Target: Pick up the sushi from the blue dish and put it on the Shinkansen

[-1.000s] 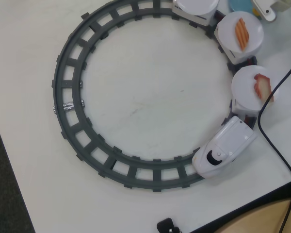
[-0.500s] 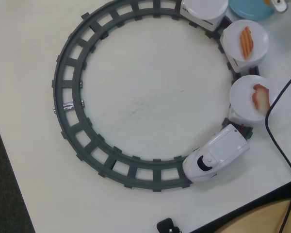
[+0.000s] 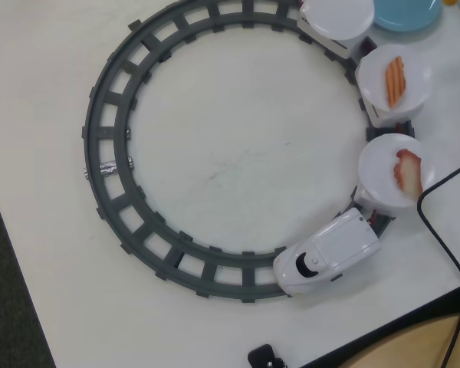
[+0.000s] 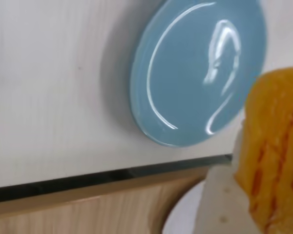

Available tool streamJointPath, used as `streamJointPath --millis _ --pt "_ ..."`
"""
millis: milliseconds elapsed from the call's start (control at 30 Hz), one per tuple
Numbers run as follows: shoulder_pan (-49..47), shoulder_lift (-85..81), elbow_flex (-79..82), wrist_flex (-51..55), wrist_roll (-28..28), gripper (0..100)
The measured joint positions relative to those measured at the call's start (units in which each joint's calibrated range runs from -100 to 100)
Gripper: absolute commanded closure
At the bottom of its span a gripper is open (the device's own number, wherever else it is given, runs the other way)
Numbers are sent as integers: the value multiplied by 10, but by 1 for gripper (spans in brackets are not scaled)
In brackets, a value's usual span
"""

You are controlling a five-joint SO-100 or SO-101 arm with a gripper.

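In the wrist view, the yellow-orange sushi [image 4: 276, 146] fills the right edge, close to the camera. It is pressed against a white finger [image 4: 219, 204] of my gripper [image 4: 249, 195], which is shut on it and holds it above the table. The blue dish [image 4: 195, 73] lies empty beyond it; in the overhead view the dish [image 3: 405, 11] shows at the top edge. The Shinkansen [image 3: 327, 253] stands on the track at the lower right. Of its plates, one [image 3: 379, 165] carries a red-and-white piece, one [image 3: 414, 73] an orange striped piece, and one [image 3: 337, 17] is empty. The arm is out of the overhead view.
The grey ring track [image 3: 111, 153] covers most of the white table. A black cable [image 3: 437, 222] loops at the right by the train. The table's edge with a black strip [image 4: 88, 180] runs just beside the dish, with a wooden surface below it.
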Motion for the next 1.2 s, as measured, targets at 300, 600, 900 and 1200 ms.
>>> streamJointPath --millis 300,600,900,1200 --pt "-141 -179 113 1 0 98" --pt "-172 -150 114 -5 1 98" --pt "-176 31 76 -60 1 98" --pt "-176 135 -23 -60 1 98"
